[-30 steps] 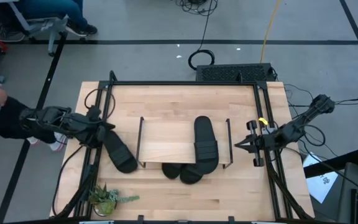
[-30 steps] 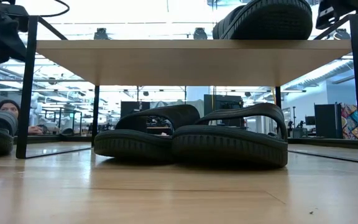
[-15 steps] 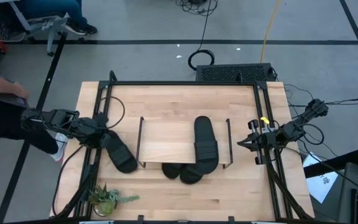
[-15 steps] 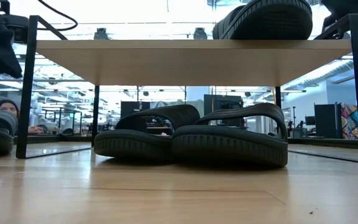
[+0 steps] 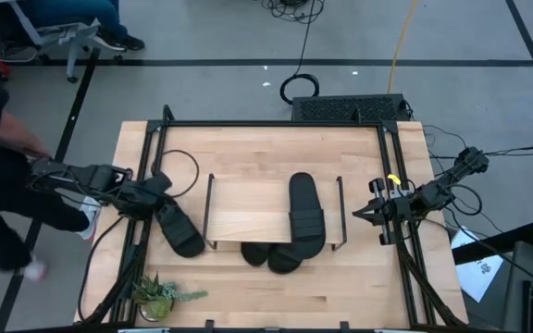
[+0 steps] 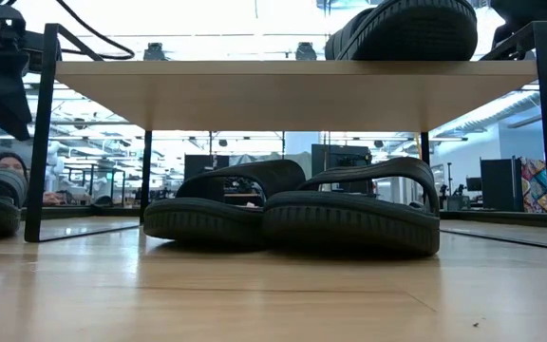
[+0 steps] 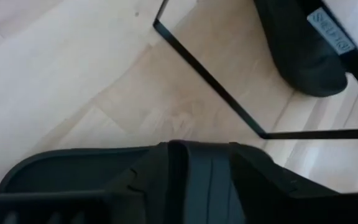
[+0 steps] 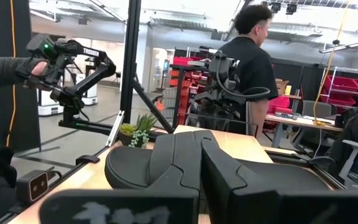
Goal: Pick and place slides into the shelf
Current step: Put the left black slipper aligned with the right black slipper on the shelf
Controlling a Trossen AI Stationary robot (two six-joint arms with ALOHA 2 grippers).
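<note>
Showing the surface from its front edge to its far edge. A small plant stands at the front-left corner. Two slides are seen side by side under the shelf, at its front edge, their toes poking out towards the front edge of the surface. A third slide lies on the plank top, right of its middle, long axis running front to far.

The fourth slide lies on the surface just left of the shelf's left legs. Its long axis is set on a diagonal, the nearer end turned towards the shelf and the farther end towards the left edge. That farther end is met from the left edge by the left gripper. Its jaws are parted, not clamped on the sole. The coming move is judged to depend on this diagonal, since the slide must be swung rightward onto the shelf.

The right gripper waits at the right edge, well apart, with its jaws closed on nothing visible.
</note>
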